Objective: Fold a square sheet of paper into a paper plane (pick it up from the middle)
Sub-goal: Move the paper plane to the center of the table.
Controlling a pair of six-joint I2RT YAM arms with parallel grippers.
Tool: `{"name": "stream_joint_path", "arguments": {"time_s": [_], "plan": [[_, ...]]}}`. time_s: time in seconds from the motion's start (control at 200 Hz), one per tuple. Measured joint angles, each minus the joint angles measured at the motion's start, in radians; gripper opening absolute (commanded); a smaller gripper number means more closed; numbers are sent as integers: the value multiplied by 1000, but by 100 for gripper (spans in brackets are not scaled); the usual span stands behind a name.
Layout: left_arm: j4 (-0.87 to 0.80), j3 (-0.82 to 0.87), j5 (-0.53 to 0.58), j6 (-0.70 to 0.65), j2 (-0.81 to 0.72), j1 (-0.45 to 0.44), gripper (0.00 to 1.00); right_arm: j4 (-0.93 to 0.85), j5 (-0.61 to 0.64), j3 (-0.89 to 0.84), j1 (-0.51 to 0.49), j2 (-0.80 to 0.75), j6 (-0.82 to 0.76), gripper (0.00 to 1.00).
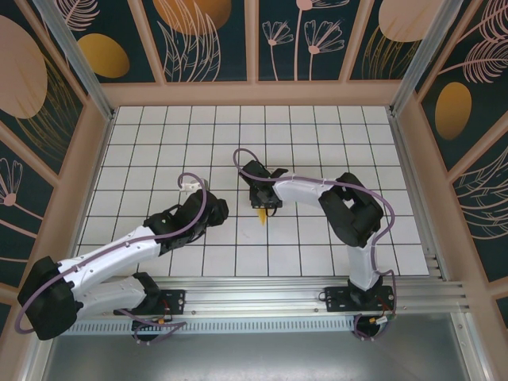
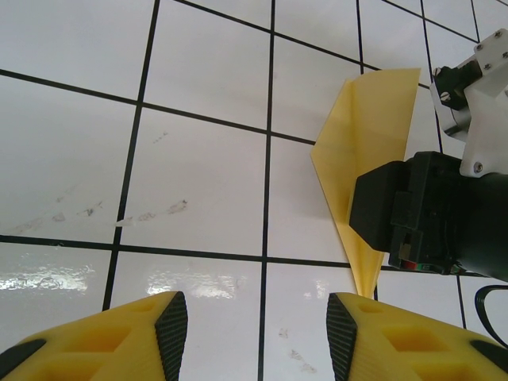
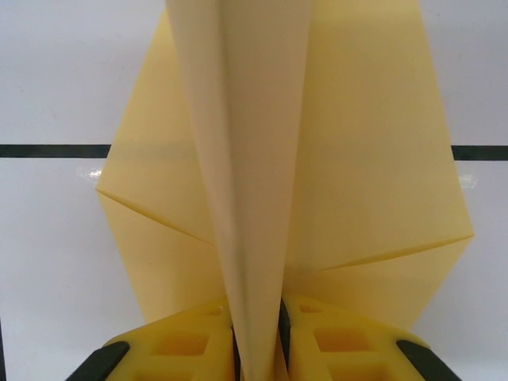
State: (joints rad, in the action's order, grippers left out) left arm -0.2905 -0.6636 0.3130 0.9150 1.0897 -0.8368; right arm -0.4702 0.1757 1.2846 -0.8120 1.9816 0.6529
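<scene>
Yellow fingers (image 3: pixel 182 349) of the right claw (image 3: pixel 258 349) sat closest to the lens in the right wrist view. They were closed on the raised centre fold of the paper plane (image 3: pixel 373 159), with a black pad against either side of it. The plane's wings spread flat to left and right over the white surface (image 3: pixel 48 79), each crossed by a slanting crease. From above, the plane lay near the middle of the black-gridded surface, its pointed nose poking out from under the right claw toward the arm bases. In the left wrist view that nose pointed toward the left claw (image 2: pixel 258 317), which stood open with nothing between its fingers, near the plane but apart from it. Faint smudges (image 2: pixel 119 218) marked the tile beside the plane. A small red label (image 2: pixel 407 263) on the right claw's black body was too small to read.
</scene>
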Motion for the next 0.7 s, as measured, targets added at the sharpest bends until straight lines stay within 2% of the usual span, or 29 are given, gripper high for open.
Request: {"name": "stream_joint_path", "arguments": {"time_s": [0.135, 0.5, 0.701], "plan": [[2, 0, 3, 0, 0, 0, 52, -26, 1, 23, 1, 12, -6, 23], [2, 0, 19, -5, 0, 1, 53, -21, -19, 22, 8, 12, -147, 24], [2, 0, 23, -5, 0, 1, 53, -17, -27, 26, 12, 11, -140, 32]]}}
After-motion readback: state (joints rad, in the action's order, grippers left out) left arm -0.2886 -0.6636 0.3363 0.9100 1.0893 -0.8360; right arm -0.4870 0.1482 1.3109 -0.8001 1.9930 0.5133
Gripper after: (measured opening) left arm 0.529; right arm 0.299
